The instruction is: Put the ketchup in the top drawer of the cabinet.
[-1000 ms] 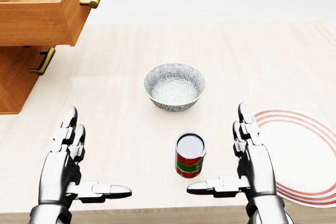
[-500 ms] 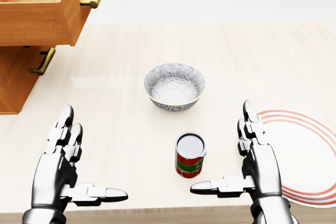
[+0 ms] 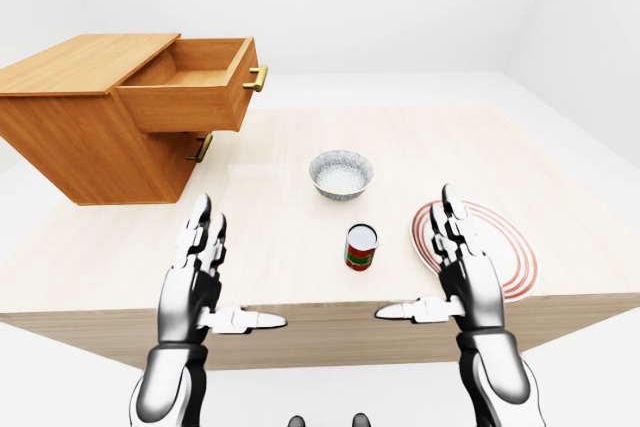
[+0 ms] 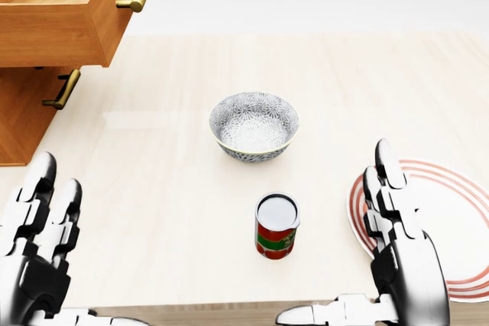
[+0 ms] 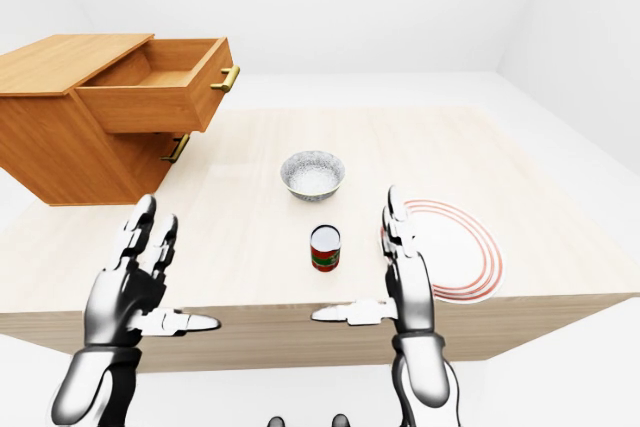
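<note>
The ketchup [image 4: 276, 227] is a short red and green can with a pale lid, upright on the light wood table [image 4: 168, 188] near its lower edge. The wooden cabinet [image 3: 80, 137] stands at the upper left, and its top drawer [image 3: 190, 97] is pulled out and looks bare inside. My left hand [image 3: 225, 277] hovers open well to the left of the can, fingers up and thumb pointing inward. To the can's right, my right hand [image 3: 440, 272] is open too, partly over the plate. Neither hand touches the can.
A patterned grey bowl [image 4: 254, 126] sits just above the can in the head view. A white plate with red rings [image 4: 451, 219] lies at the right. The lower drawer [image 3: 200, 148] is closed, with a brass handle. The table's near edge [image 3: 320, 317] runs under both hands.
Both hands have spread apart, the left going left and the right going right. The can, bowl and drawer have not moved.
</note>
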